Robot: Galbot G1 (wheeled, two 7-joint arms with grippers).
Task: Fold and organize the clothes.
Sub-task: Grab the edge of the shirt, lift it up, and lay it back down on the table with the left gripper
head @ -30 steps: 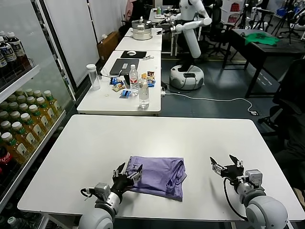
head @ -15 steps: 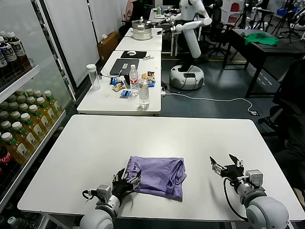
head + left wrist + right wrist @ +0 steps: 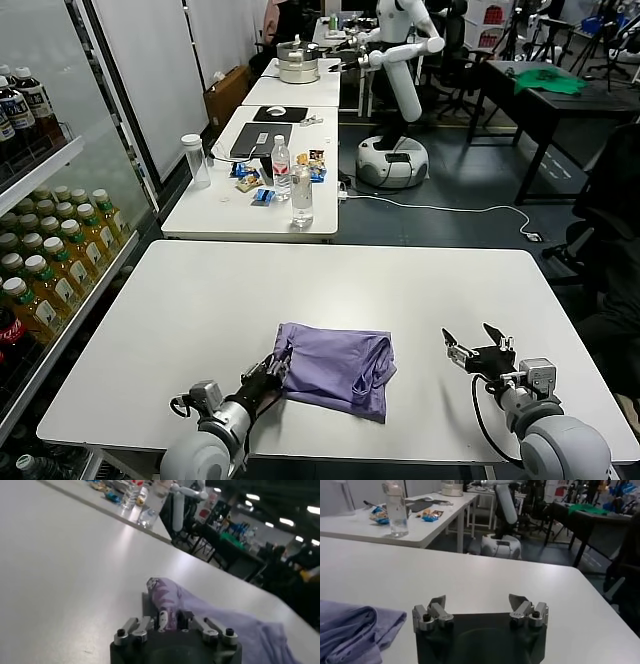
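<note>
Left gripper (image 3: 270,372) sits low at the white table's (image 3: 200,300) near edge, about 7 o'clock in the head view, jaws drawn narrow and pinching the left edge of the lavender T-shirt (image 3: 338,367). In the left wrist view the gripper (image 3: 170,620) has a bunched fold of the T-shirt (image 3: 220,622) caught between its fingers (image 3: 163,618), cloth with small dark marks rising just past the tips. T-shirt lies as a folded, rumpled bundle near table centre toward the near edge, roughly 6 o'clock, its right side bunched into thick creases, rest flat on the tabletop. Right gripper (image 3: 478,346) is at about 5 o'clock, well apart from the shirt, jaws spread wide, holding nothing, touching no cloth. Right wrist view shows the same gripper (image 3: 479,604) with both fingers (image 3: 436,604) far apart over bare table (image 3: 470,575), shirt edge (image 3: 355,625) off to one side, not in contact.
</note>
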